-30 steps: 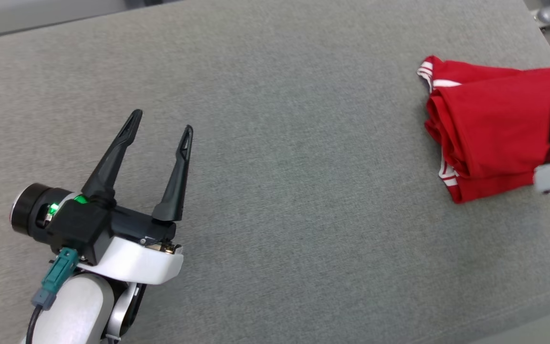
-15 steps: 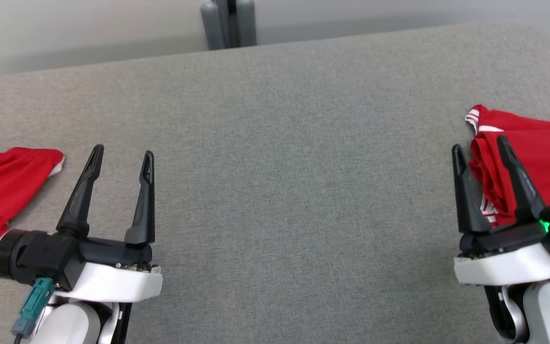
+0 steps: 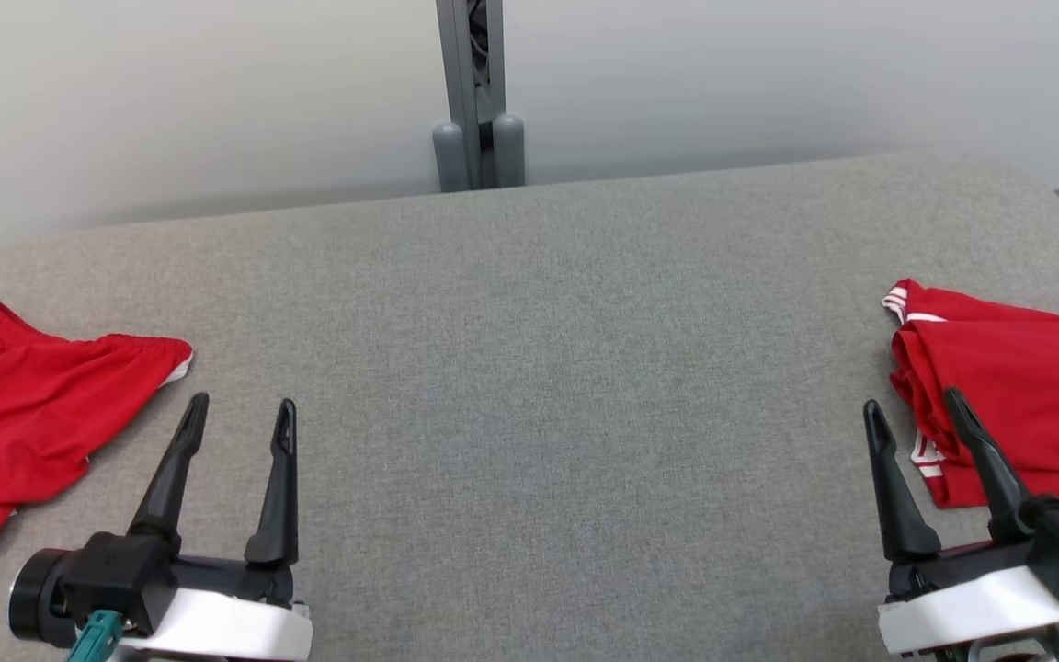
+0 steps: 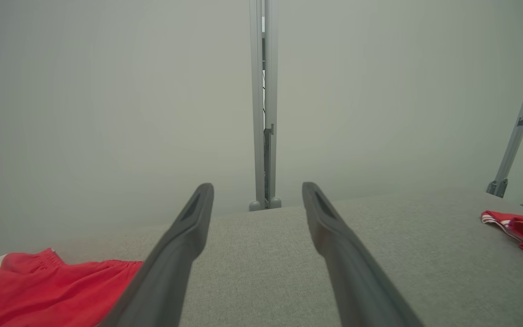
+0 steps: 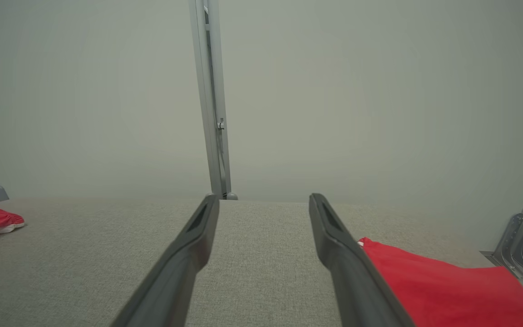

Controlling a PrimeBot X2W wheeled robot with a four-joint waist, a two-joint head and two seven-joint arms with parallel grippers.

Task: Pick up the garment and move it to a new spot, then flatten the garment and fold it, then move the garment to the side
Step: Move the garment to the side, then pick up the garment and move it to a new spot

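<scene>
— Garment (image 3: 33,414), the loose red one, lies crumpled at the left end of the table (image 3: 529,368), just beside the left gripper (image 3: 243,403). Both grippers gape wide, holding nothing.
— Risk?
— The right gripper (image 3: 911,400) hovers by the folded red garment (image 3: 1026,405); snagging that would undo it. And a single-layer pinch could drag the loose one bunched.

A big grey cloth counter (image 3: 529,386) lies across the lower frame. A plain pale wall (image 3: 171,101) runs along the top. A thin grey metal post (image 3: 472,92) stands at the top middle.
</scene>
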